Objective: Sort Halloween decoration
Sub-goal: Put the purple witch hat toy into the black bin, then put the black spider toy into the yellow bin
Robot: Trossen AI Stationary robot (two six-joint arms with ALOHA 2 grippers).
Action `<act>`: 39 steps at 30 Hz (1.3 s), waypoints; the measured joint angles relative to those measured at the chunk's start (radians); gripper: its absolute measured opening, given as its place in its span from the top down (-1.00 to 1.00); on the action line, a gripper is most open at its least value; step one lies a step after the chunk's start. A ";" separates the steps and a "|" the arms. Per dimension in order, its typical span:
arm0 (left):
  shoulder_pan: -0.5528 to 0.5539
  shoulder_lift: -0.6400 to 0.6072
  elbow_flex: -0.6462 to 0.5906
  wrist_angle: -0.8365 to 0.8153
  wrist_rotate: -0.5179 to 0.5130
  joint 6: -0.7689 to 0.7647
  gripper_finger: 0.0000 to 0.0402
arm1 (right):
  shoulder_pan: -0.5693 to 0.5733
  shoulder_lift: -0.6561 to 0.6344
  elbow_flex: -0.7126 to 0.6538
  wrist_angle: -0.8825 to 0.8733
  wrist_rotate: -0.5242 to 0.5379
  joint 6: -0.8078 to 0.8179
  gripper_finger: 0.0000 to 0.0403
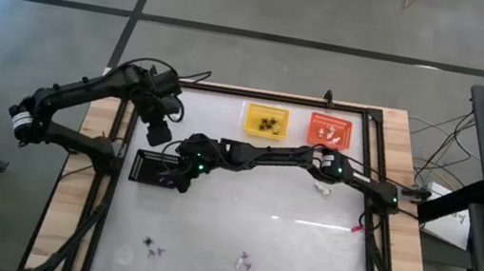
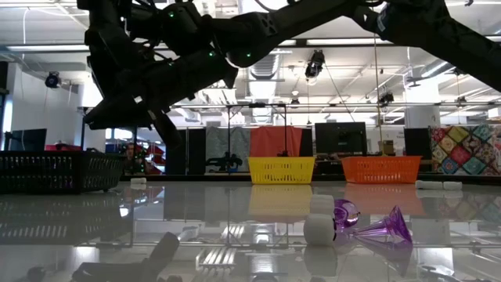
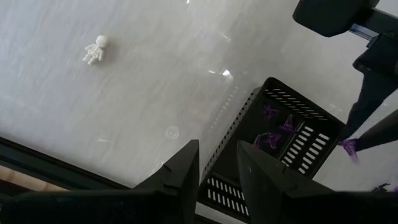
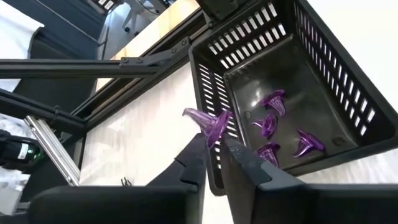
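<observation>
On the left of the desk [image 1: 239, 222] the left gripper [image 1: 158, 132] hangs just behind the black basket [image 1: 160, 169]. Its fingers [image 3: 180, 171] stand a narrow way apart and hold nothing. From its wrist view a small white skeleton [image 3: 95, 50] lies alone on the bare desk.

The right arm reaches across to the same basket. The right gripper [image 4: 211, 148] pinches a purple trinket [image 4: 208, 122] by its stem, and its fingers [image 4: 194, 163] look to be only just starting to part. The trinket sits beside the basket's near wall, not clearly over the inside, where four more purple pieces [image 4: 273, 102] already lie.

That is the risk as I judge it: let go here, the piece may strike the rim and drop outside onto the desk, or bounce off the slotted wall. The two grippers are also near each other, so a careless lift could knock them together or nudge the basket.

Further right, at the back, stand a yellow basket [image 1: 266, 121] with dark pieces and an orange basket [image 1: 329, 130]. A few trinkets [image 1: 244, 262] wait along the front.
</observation>
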 joint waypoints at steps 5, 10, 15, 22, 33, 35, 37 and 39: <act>0.000 0.000 0.000 0.000 0.000 0.000 0.55 | 0.000 0.000 0.000 0.020 0.003 -0.002 0.61; 0.000 0.000 0.000 -0.005 0.001 -0.005 0.55 | -0.004 0.000 0.000 0.017 -0.003 0.009 0.48; -0.002 -0.003 0.000 -0.057 0.085 -0.028 0.55 | -0.005 -0.036 0.001 -0.116 -0.026 0.019 0.45; -0.094 -0.060 -0.013 -0.068 0.157 -0.102 0.55 | 0.001 -0.135 0.004 -0.442 -0.101 -0.050 0.45; -0.363 -0.175 -0.087 -0.008 0.155 -0.370 0.55 | 0.076 -0.257 0.004 -0.896 0.016 -0.130 0.45; -0.428 -0.192 -0.107 0.022 0.155 -0.423 0.55 | 0.100 -0.274 0.004 -0.963 0.051 -0.129 0.45; -0.498 -0.206 -0.132 0.055 0.156 -0.477 0.55 | 0.122 -0.291 0.004 -1.015 0.083 -0.115 0.46; -0.577 -0.215 -0.161 0.104 0.155 -0.535 0.55 | 0.143 -0.304 0.004 -1.051 0.119 -0.087 0.46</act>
